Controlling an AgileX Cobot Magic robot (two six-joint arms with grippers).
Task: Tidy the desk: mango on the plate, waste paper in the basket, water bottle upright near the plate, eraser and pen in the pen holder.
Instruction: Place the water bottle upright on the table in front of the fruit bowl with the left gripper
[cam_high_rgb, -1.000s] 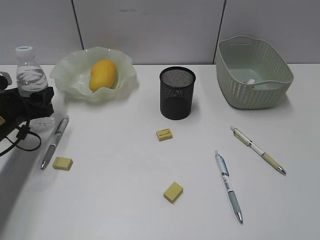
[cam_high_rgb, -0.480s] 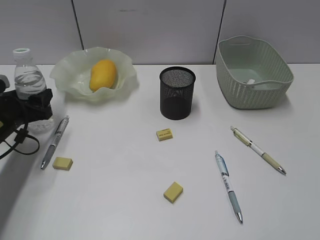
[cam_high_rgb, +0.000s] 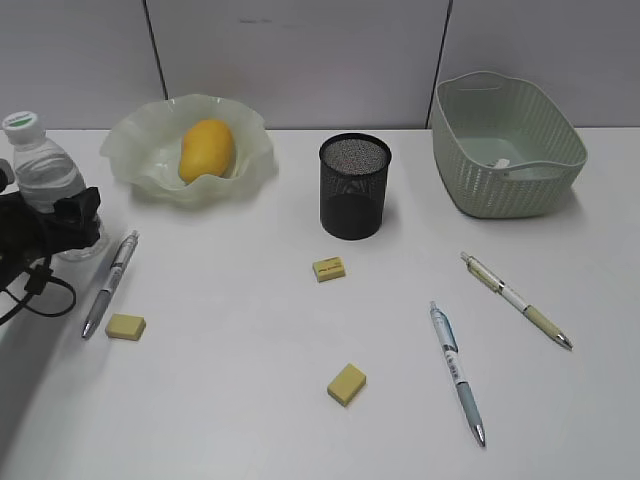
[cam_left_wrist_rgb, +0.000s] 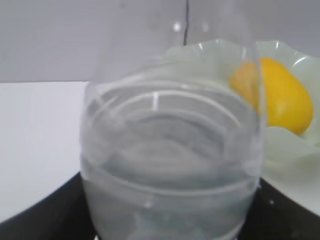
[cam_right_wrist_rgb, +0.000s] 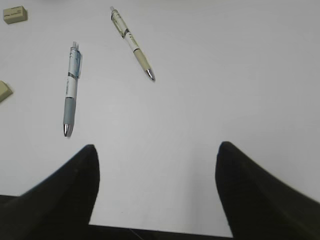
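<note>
I see the mango (cam_high_rgb: 205, 149) lying in the wavy-rimmed plate (cam_high_rgb: 140, 140) at the far left of the desk (cam_high_rgb: 250, 330). The black mesh pen holder (cam_high_rgb: 354, 187) stands far of centre; I cannot tell from here whether anything is in it. The green woven basket (cam_high_rgb: 507, 143) sits at the far right, with a small white scrap (cam_high_rgb: 502, 163) visible on its floor.

Three pens lie loose: a grey one (cam_high_rgb: 110, 283) near left, a blue one (cam_high_rgb: 457, 371) and a cream one (cam_high_rgb: 515, 299) near right. Three yellow erasers rest on the desk: near left (cam_high_rgb: 125, 326), centre (cam_high_rgb: 328, 268) and nearer centre (cam_high_rgb: 346, 384).

My left tool (cam_high_rgb: 60, 225) sits around the water bottle (cam_high_rgb: 45, 185), left of the plate; the wrist view is filled by the clear body, so I cannot tell whether the fingers press it. The bottle tilts, cap (cam_high_rgb: 22, 123) leaning left. A second ago the cap stood further right and the tool lay nearer the plate; both have shifted left.

My right tool (cam_right_wrist_rgb: 157, 192) hovers over bare desk, its fingers (cam_right_wrist_rgb: 75, 185) wide apart and holding nothing.
</note>
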